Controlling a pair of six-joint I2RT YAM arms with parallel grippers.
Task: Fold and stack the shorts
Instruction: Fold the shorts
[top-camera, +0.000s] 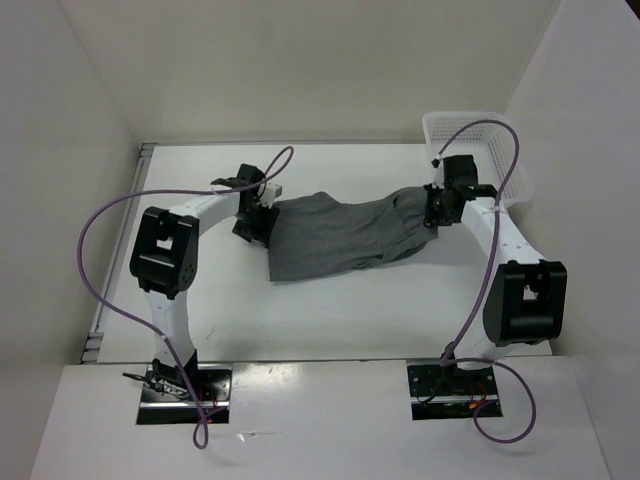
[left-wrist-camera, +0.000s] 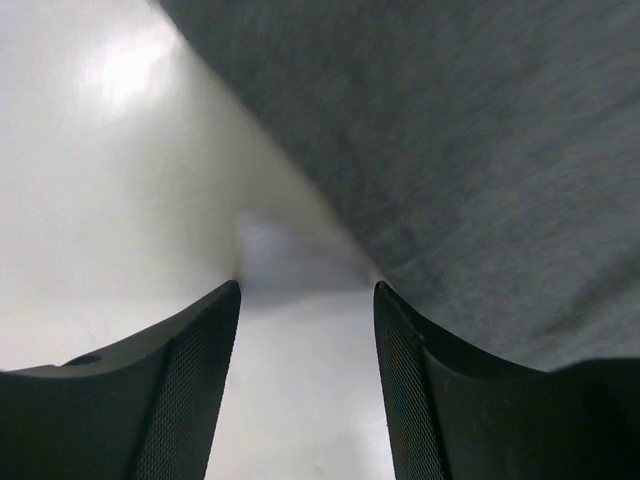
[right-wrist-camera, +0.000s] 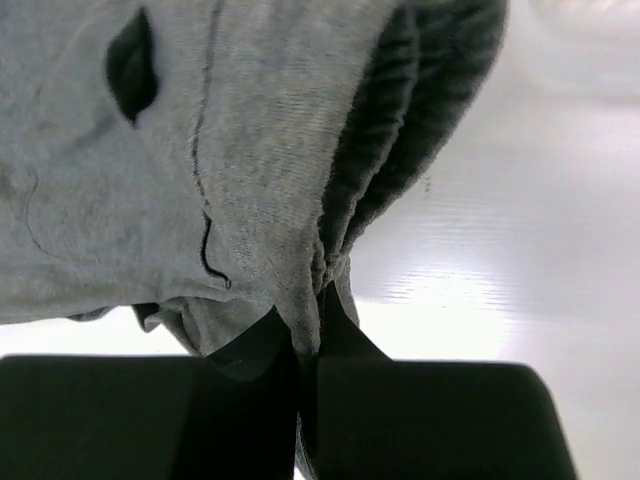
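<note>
The grey shorts (top-camera: 340, 235) lie spread across the middle of the white table, stretched between the two arms. My right gripper (top-camera: 432, 213) is shut on the shorts' right end; in the right wrist view the grey cloth (right-wrist-camera: 250, 170) is pinched between the two dark fingers (right-wrist-camera: 240, 400) and hangs bunched around them. My left gripper (top-camera: 256, 222) sits at the shorts' left edge. In the left wrist view its jaws stand wide apart and empty (left-wrist-camera: 305, 330), low over the table, with the edge of the grey cloth (left-wrist-camera: 470, 150) just ahead and to the right.
A white mesh basket (top-camera: 480, 150) stands at the back right, close behind the right gripper. White walls enclose the table on the left, back and right. Purple cables loop from both arms.
</note>
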